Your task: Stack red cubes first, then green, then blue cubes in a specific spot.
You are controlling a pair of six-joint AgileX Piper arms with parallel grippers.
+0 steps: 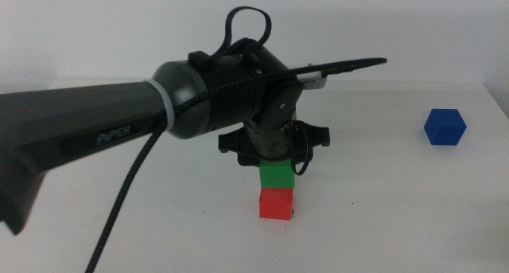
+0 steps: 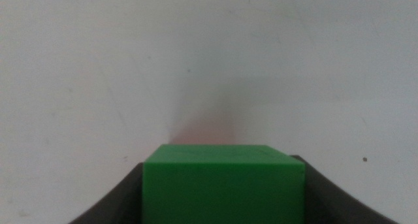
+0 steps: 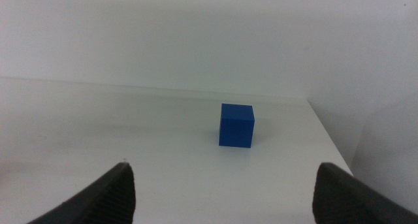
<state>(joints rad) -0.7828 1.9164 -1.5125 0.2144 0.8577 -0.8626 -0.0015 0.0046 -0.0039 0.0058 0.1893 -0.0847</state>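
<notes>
I count three cubes, one of each colour, all small, plain and matte. The red cube (image 1: 276, 203) sits on the white surface (image 1: 398, 217) just below the centre of the middle view, and the green cube (image 1: 277, 174) is held above it. The blue cube (image 1: 444, 127) stands alone at the right of that view, well apart from the other two.

My left tool (image 1: 275, 150) comes down from above onto the green cube; in the left wrist view the dark jaws sit against both sides of the green cube (image 2: 224, 185), so I read it as clamped on it. A faint reddish blur shows just beyond that cube.

The left arm is smooth dark grey with a black braided cable, and I can read "PiPER" in pale letters on its housing.

My right tool (image 3: 222, 204) hangs with its jaws spread wide apart, the blue cube (image 3: 236, 125) ahead of them on the surface.
</notes>
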